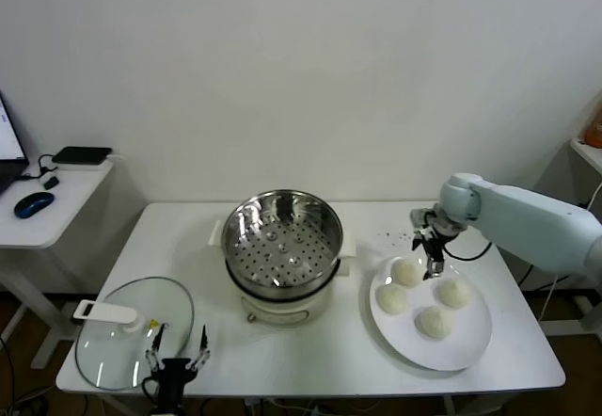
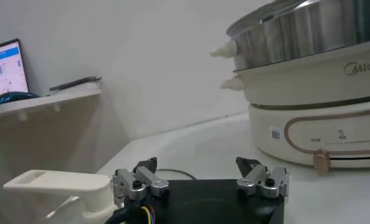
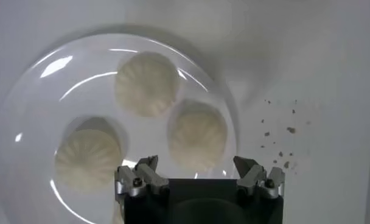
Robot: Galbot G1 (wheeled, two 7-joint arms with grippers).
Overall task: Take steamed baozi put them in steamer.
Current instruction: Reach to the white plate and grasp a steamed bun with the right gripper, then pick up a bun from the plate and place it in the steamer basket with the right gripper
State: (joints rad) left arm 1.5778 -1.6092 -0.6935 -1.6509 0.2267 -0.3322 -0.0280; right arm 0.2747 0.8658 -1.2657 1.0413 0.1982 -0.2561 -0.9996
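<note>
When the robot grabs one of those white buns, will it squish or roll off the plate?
Probably it squishes a little: the baozi looks soft and puffy, with pleats, so the open right gripper above it should close gently. It looks light. Its domed top could slip, but it seems to sit flat on the plate, so rolling seems unlikely.

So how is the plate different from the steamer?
The plate is flat and white; the steamer is deep, shiny metal with holes in its bottom. The plate holds four baozi; the steamer holds none. Both are round and sit on the table.
</note>
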